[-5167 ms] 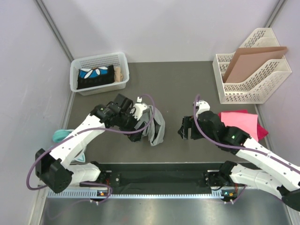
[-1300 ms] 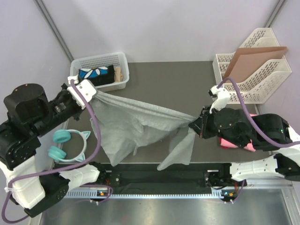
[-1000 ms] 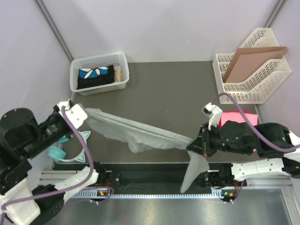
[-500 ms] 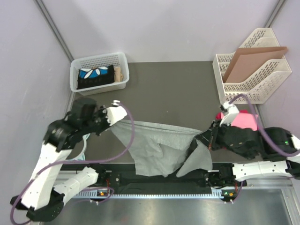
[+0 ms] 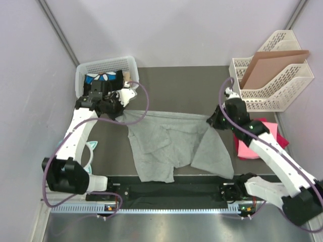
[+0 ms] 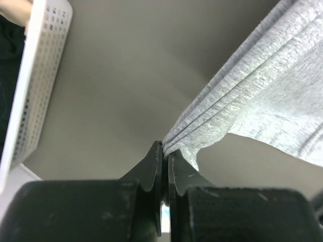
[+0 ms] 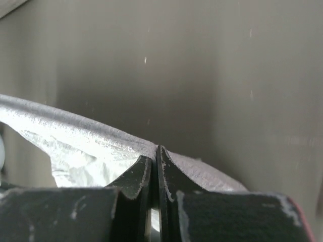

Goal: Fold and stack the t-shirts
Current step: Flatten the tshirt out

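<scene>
So the table [image 5: 176, 85] was a dark grey slab, and going by the overhead view with the arm bases at 6 o'clock, the grey t-shirt [image 5: 166, 146] took up most of the middle and ran down toward 6. It was opened out but pretty rumpled. Its top edge was pulled into a line between the two arms, and the bottom hem hung just over the near table edge.

The white file rack [image 5: 275, 98] sat at about 1 to 2 o'clock with the brown cardboard sheet [image 5: 270, 68] leaning in it. The pink and magenta t-shirts [image 5: 250, 146] were piled at roughly 3 to 4 o'clock, partly under the right arm and just beside the grey one. The white basket [image 5: 108, 64] was at around 10 to 11 o'clock with some dark stuff inside.

The left gripper [image 6: 165, 151] was clamped tight on the bunched left corner of the grey t-shirt, at about 9 to 10 o'clock near the basket. The right gripper [image 7: 155, 154] was pinched closed on the shirt's right top edge, at around 2 to 3 o'clock from the middle.
</scene>
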Available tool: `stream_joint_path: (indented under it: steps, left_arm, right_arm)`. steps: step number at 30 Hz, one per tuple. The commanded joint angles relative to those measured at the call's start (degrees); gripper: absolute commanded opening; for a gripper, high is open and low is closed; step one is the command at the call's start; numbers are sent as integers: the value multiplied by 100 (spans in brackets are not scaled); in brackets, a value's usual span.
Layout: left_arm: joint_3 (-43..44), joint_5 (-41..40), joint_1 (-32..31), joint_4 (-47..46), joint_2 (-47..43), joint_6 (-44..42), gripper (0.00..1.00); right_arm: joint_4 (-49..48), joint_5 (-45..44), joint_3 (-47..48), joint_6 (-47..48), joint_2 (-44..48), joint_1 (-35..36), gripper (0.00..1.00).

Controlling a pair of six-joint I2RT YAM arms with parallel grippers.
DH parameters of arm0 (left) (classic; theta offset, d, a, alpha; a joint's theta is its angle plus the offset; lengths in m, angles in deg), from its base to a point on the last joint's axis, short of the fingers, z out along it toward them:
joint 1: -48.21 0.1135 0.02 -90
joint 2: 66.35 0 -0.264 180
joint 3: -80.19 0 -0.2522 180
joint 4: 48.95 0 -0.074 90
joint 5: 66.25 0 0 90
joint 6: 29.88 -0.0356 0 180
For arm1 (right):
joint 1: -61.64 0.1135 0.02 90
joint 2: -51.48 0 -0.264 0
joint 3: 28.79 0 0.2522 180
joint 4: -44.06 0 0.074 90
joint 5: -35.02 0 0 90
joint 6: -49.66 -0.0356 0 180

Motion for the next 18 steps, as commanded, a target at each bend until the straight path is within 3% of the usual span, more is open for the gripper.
stream_joint_path:
  steps: [1,3,5,6,7,8,10,13,14,17,18]
  left_arm:
    - [262,-1501,539,-923,436,-187,0]
    - [192,-1641,547,-1186,751,-82,0]
    - [94,-1964,539,-1475,1094,-29,0]
    - [86,-2045,547,-1573,1218,67,0]
    - [94,-2142,547,-1678,1332,111,0]
    - [112,-2291,539,-1827,1542,155,0]
    - [296,-2493,547,-2012,1719,331,0]
    - [945,-2714,547,-1803,2036,629,17]
    - [1095,-2723,547,-1724,2062,787,38]
    - [1386,-2442,504,-1240,1783,859,61]
    - [1247,-2441,469,-1196,1651,815,64]
  right_arm:
    - [-181,-247,271,1205,-912,-883,0]
    - [-548,-256,307,1117,-1396,-962,0]
    - [-795,-98,394,1108,-1930,-1015,8]
    - [-831,-28,456,1143,-2116,-1015,15]
    - [-867,-19,570,1161,-2475,-1015,33]
    - [-876,-36,640,1196,-2653,-1007,45]
    - [-858,-159,920,1284,-2952,-1015,60]
    - [-718,-361,1377,1354,-3006,-1015,77]
    - [-604,-344,1501,1389,-2980,-1015,78]
    - [-437,-230,1766,1416,-2822,-910,78]
    - [-384,-203,1792,1424,-2752,-840,77]
